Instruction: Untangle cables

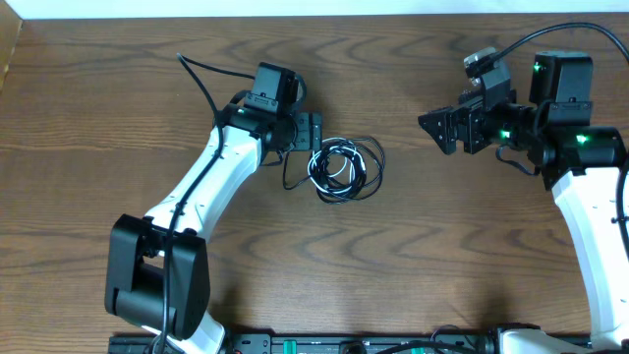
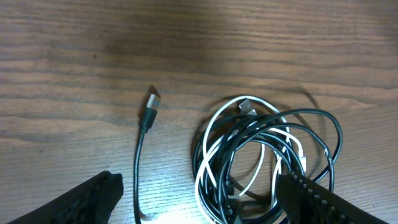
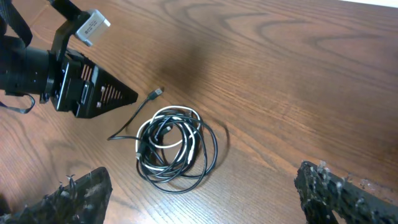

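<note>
A black cable (image 1: 369, 169) and a white cable (image 1: 334, 167) lie coiled together in one tangle on the wooden table (image 1: 413, 256). In the left wrist view the black coil (image 2: 329, 134) wraps the white loops (image 2: 214, 121), and a black plug end (image 2: 151, 102) trails out to the left. The right wrist view shows the tangle (image 3: 177, 149) from farther off. My left gripper (image 1: 313, 133) is open and empty, just left of the tangle, its fingers (image 2: 199, 199) held well above the table. My right gripper (image 1: 439, 128) is open and empty, well to the right (image 3: 199, 193).
The left arm's white link (image 1: 211, 182) runs from the front left toward the tangle. The right arm (image 1: 580, 167) stands at the right edge. A thick black arm wire (image 1: 201, 79) loops behind the left wrist.
</note>
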`<state>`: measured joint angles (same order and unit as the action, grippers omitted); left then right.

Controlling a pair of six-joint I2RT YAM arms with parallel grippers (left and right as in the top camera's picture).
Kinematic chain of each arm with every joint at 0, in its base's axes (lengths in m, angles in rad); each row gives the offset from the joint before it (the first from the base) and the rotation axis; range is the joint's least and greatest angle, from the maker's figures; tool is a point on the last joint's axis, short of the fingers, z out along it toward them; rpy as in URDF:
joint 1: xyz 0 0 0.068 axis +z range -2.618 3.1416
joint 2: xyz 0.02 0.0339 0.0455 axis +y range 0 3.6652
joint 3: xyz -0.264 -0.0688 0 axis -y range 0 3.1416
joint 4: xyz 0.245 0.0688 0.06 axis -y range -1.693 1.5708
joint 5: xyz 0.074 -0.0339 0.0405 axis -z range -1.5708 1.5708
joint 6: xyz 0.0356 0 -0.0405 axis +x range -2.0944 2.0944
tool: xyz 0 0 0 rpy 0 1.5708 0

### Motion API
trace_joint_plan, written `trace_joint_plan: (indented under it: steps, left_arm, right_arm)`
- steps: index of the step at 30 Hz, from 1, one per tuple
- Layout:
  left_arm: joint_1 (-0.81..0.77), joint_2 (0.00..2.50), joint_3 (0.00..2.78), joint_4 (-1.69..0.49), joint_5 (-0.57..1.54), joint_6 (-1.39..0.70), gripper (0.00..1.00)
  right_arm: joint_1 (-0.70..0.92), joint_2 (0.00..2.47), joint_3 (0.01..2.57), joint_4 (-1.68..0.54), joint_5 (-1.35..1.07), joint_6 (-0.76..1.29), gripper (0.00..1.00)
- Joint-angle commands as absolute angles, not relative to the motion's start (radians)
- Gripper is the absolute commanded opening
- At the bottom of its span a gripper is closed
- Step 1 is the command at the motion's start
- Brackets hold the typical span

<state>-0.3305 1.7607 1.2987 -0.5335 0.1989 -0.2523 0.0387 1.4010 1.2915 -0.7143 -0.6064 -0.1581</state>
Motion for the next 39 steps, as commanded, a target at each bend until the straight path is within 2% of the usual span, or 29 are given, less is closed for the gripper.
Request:
trace_joint_plan:
  steps: [1,29,35,39]
  left_arm:
    - [-0.345,1.787,1.315,-0.529,0.182,-0.265,0.85]
    - [-0.443,1.922,1.313,-0.501,0.182,-0.317,0.77]
    - [-0.463,1.924,1.313,-0.491,0.139,-0.321,0.65]
    - [-0.471,1.925,1.313,-0.487,0.11,-0.321,0.63]
  right_arm:
    - [0.054,1.42,1.312,-0.714,-0.608,-0.15,0.93]
    - [0.054,1.459,1.312,-0.714,-0.608,-0.135,0.92]
    - [0.054,1.459,1.312,-0.713,-0.607,-0.135,0.92]
    - [0.054,1.459,1.312,-0.709,-0.608,-0.135,0.93]
